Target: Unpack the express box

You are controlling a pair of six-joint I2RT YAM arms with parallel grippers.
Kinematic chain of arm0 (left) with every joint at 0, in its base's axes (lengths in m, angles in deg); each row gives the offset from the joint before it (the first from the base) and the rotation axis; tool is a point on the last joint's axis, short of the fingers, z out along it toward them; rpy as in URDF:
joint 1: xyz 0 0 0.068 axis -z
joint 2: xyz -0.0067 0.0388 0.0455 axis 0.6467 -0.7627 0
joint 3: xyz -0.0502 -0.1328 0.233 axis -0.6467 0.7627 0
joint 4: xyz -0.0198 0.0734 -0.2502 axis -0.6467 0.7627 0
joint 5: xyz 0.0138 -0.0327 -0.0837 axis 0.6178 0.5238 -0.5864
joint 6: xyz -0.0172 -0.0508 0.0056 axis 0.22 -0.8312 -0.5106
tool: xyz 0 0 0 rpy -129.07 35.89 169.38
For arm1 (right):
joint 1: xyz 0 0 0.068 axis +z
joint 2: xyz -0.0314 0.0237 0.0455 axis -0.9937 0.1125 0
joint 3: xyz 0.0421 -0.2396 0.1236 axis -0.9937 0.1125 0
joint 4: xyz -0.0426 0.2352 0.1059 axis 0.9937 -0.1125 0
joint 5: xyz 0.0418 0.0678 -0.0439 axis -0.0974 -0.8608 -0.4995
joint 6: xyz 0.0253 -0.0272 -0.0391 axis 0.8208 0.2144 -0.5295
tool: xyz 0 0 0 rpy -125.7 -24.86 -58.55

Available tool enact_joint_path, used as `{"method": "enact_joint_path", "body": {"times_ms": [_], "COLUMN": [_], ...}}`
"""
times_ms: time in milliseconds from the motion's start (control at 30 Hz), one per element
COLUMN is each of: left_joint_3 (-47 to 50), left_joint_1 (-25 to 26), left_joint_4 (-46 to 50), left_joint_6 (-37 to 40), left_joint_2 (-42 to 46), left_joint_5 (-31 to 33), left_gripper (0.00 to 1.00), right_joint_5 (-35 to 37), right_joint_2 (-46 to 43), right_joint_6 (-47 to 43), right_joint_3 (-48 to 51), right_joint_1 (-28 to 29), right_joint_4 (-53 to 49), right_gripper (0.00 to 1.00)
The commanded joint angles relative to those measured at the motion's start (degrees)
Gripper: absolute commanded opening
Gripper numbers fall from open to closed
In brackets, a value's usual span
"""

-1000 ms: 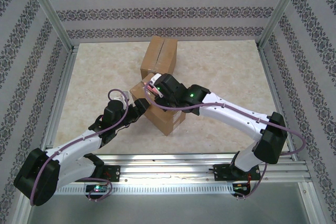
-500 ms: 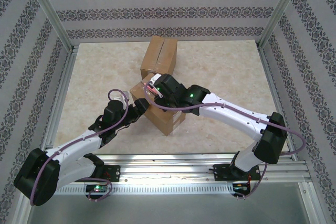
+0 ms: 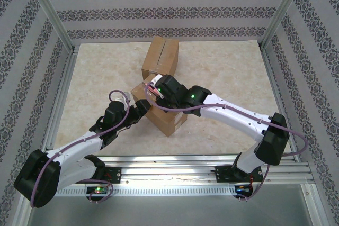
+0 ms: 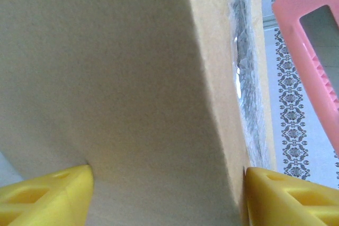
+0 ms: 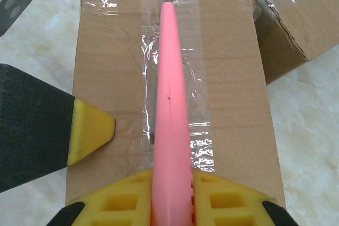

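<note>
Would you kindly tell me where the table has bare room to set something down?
Bare tabletop runs from the far box to the table's right edge, and fills the far-left corner. The centre is crowded: taped box, left gripper, right gripper, pink cutter.

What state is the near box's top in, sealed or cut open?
Sealed, as far as shows: the near box has flat flaps under clear tape; the pink cutter covers the seam itself.

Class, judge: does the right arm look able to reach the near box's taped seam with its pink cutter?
Probably yes. The right gripper holds the pink cutter lined up along the taped seam of the near box; the left gripper clamps the box's sides, clear of the tape.
</note>
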State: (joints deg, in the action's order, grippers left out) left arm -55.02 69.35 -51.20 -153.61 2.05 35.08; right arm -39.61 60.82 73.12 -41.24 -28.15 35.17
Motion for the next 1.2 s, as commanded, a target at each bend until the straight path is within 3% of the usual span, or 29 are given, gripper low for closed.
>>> {"method": "enact_joint_path", "body": {"times_ms": [0,633,1167], "left_joint_3": [2.0,1.4,1.3], "left_joint_1": [-0.6,-0.8,-0.7], "left_joint_4": [3.6,3.1,2.4], "left_joint_6": [-0.3,0.2,-0.5], "left_joint_2": [-0.4,-2.2,-3.4], "left_joint_5": [2.3,2.9,3.7], "left_gripper": [0.74,0.74,0.73], "right_joint_5": [1.4,3.2,5.8], "right_joint_2": [1.1,-0.4,-1.1], "right_joint_6": [1.0,4.7,10.7], "right_joint_3": [-1.3,-0.6,-2.8], "right_joint_1": [0.5,0.5,4.0], "right_joint_4": [-0.3,-7.6,-15.7], "right_gripper": [0.0,0.0,0.0]}}
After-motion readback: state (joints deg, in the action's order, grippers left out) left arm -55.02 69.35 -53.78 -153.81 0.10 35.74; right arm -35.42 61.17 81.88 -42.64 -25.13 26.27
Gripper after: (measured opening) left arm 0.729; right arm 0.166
